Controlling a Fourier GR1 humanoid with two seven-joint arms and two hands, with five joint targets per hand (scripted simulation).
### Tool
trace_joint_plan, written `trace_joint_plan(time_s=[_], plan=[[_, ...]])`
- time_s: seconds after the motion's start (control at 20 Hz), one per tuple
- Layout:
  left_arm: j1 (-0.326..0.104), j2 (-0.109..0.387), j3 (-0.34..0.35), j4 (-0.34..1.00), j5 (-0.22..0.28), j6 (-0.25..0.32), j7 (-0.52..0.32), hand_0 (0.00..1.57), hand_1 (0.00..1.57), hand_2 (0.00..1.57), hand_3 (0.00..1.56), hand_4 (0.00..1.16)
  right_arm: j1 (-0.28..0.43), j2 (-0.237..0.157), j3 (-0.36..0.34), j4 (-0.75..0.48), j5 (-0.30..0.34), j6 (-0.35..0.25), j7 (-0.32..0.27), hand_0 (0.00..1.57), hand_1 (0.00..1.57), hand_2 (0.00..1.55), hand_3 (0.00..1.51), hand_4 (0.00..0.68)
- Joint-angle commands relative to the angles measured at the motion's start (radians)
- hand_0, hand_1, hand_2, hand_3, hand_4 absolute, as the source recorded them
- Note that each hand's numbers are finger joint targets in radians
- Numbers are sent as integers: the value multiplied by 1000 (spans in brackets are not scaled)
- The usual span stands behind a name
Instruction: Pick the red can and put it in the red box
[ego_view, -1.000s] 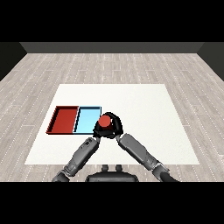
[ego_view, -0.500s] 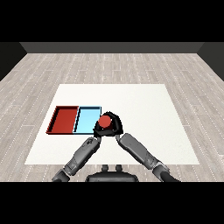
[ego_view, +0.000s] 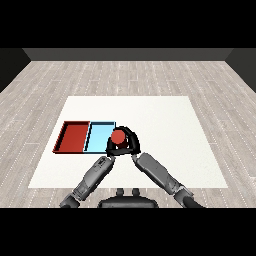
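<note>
Forearms noted nearest, grey, entering from the lower corners and converging at mid-table. Right hand (ego_view: 131, 144) curled round the red can (ego_view: 118, 137), fingers arching over its far side. Left hand (ego_view: 111, 148) just beside the can on its near left; cannot tell whether its fingers are open or closed. Can held upright at the right edge of the light blue tray (ego_view: 99, 137), apparently overlapping its rim; whether lifted or resting cannot be told. Red tray (ego_view: 74, 136) touching the blue one on its left, nothing seen in it. White table (ego_view: 165, 120) beyond.

Handling, as judgement: rigid and light, smooth-walled, so liable to slip; best taken round the mid-body, kept upright.

Against the frames one second and half a second back: can shifted slightly left and away, fingers round it moved a little, trays in the same places. Placement in the red tray not yet done; a leftward carry across the blue tray remains.
</note>
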Motion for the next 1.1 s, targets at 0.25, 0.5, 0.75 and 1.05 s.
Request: trace_joint_plan(time_s=[0.25, 0.5, 0.75, 1.05], plan=[[-11, -4, 45, -33, -70, -14, 23, 1571, 1571, 1541, 1466, 1123, -7, 10, -29, -19, 63, 31, 71, 0, 0, 0, 0, 0], [58, -13, 27, -31, -17, -19, 22, 1571, 1571, 1571, 1509, 1147, 5, 10, -59, -26, 64, 0, 54, 0, 0, 0, 0, 0], [81, 25, 6, -134, -56, 25, 102, 1571, 1571, 1571, 1496, 1142, 89, -51, -190, -147, 99, 88, 48, 0, 0, 0, 0, 0], [110, 83, 66, -121, -72, -23, 46, 1571, 1571, 1571, 1481, 1140, 262, -172, -236, -408, 97, 130, 49, 0, 0, 0, 0, 0]])
